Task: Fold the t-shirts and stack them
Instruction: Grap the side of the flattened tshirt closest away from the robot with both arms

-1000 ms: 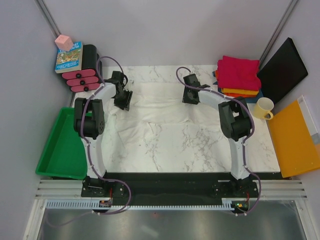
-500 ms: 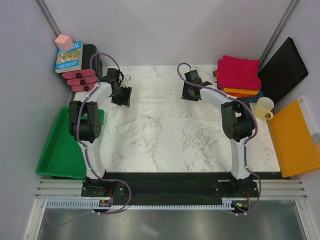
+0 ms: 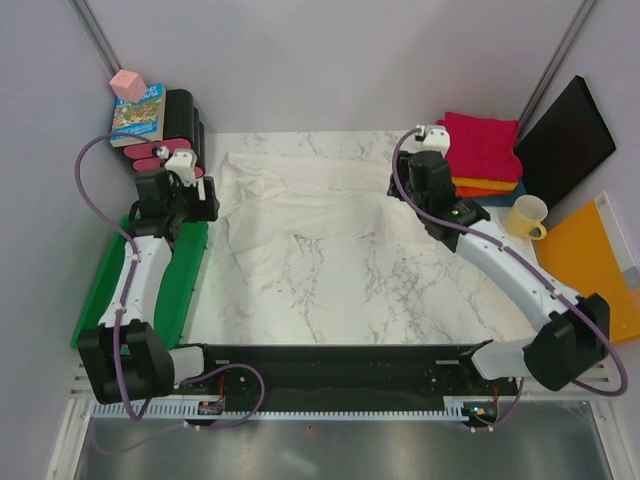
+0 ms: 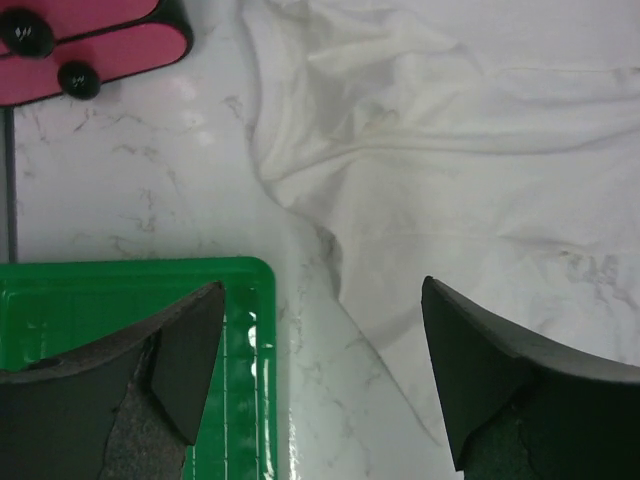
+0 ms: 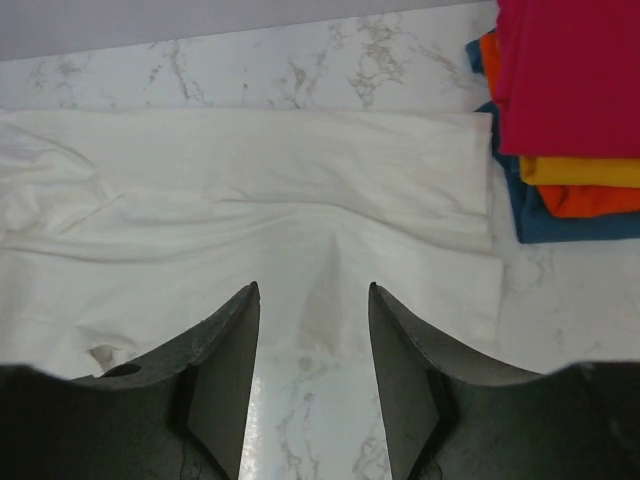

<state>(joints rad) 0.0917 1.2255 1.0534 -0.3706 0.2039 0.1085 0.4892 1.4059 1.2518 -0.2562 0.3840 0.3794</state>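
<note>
Starting at the near edge: the left arm runs up over the green tray [image 3: 95, 315] and bends in at the wrist, so the left gripper [image 4: 320, 290] hangs above the tray's far right corner. Its jaws are spread wide with nothing between them. One finger is over the tray, the other over the hem of the off-white t-shirt [image 3: 310, 215]. The right arm is raised high from its base toward the back right. The right gripper [image 5: 312, 290] is parted too and empty, hovering over the shirt's right side (the tips are well clear of the cloth).

The shirt itself lies wrinkled across the back half of the marble table [image 3: 400, 290], with its near edge folded over. Just beside it at the far right sits the stack: magenta tee [image 5: 570, 70] on top, then the orange tee [image 5: 580, 185], then the dark blue tee [image 5: 560, 225]. The wrist view cuts the stack off, and from above the right arm hides the stack's left edge.
</note>
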